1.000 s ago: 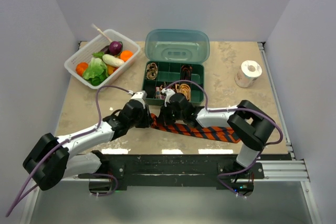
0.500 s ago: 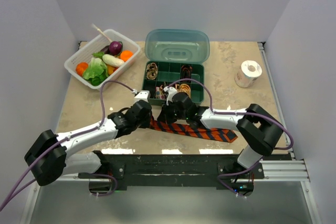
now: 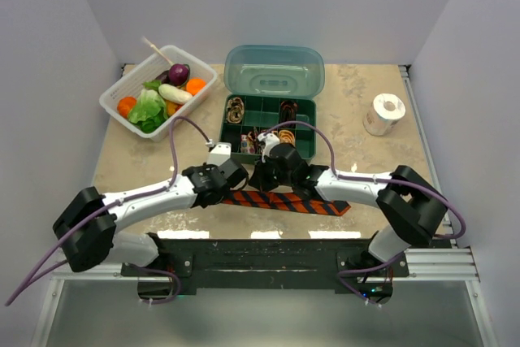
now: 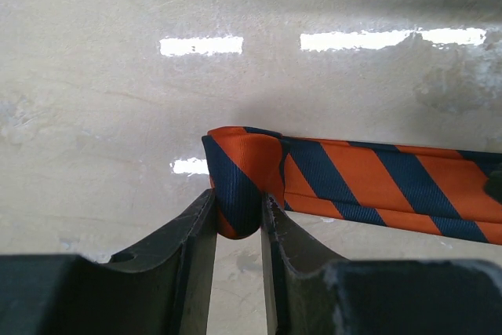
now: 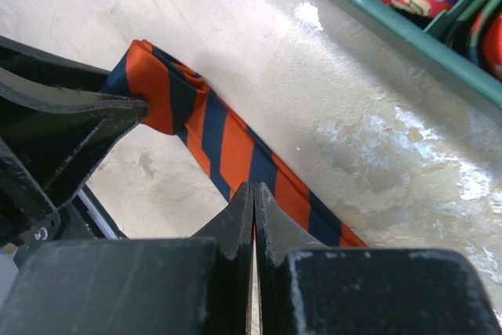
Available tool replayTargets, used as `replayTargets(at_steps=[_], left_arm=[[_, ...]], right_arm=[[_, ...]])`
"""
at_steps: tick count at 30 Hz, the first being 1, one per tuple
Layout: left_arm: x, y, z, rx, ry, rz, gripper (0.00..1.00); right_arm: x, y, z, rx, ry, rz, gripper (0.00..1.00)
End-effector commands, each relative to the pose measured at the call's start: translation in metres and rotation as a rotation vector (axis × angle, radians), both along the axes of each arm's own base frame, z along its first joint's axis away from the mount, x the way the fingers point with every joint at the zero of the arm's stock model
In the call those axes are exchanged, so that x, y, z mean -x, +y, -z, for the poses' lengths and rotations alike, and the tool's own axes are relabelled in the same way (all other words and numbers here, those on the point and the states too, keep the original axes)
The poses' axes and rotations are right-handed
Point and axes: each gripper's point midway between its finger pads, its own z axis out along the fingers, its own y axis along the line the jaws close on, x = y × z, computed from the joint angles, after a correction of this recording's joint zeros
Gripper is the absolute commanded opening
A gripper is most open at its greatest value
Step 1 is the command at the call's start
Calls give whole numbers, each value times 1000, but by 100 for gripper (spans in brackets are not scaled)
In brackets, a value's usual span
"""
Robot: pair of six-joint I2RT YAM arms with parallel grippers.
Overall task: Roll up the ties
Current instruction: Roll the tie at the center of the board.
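A marbled beige tabletop [image 3: 366, 160] seen from above, with two robot arms reaching in from the near edge. An orange-red striped tie [image 3: 292, 202] with dark navy diagonal bands lies flat near the front edge, running left to right just in front of a green box [image 3: 305, 152]. The left end effector [image 4: 238, 205] grips the tie's folded-over left end, which sits pinched between its two dark fingers [image 4: 200, 233]. The right end effector [image 5: 253, 194] is fully closed, its tips meeting over the tie's strip a little further along; whether any cloth is caught there cannot be told. The box's compartments hold small coiled ties [image 3: 236, 109], and its translucent teal lid [image 3: 274, 71] is open behind. A white basket [image 3: 114, 97] of toy vegetables stands at far left and a white tape roll [image 3: 383, 113] at far right.
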Motion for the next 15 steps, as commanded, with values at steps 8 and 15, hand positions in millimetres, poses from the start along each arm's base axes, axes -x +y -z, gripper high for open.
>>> replayTargets(at_steps=[8, 15], left_arm=[[0, -16, 1, -170, -2, 1, 31], [3, -41, 12, -109, 37, 91, 32]], right_arm=[[-12, -27, 3, 58, -24, 101, 0], [-18, -39, 8, 67, -8, 132, 0]])
